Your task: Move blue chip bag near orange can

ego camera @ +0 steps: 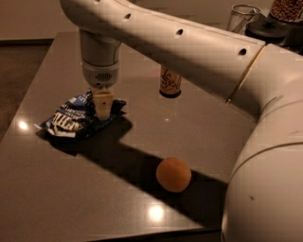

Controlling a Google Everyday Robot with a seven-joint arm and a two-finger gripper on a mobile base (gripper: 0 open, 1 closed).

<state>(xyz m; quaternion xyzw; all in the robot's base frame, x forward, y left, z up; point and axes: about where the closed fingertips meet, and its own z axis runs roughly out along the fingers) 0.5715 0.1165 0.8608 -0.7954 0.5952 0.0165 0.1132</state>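
Observation:
The blue chip bag is crinkled dark-blue foil with white lettering and lies at the left of the dark table. My gripper points straight down onto the bag's right end and is closing on it. The bag's right edge looks slightly raised, with a shadow under it. The orange can stands upright further back and to the right of the gripper. Its top is hidden behind my arm. A gap of bare table lies between the bag and the can.
A round orange fruit sits on the near middle of the table. A clear glass and a jar stand at the back right. My arm's upper links fill the right side. The table's left edge is close to the bag.

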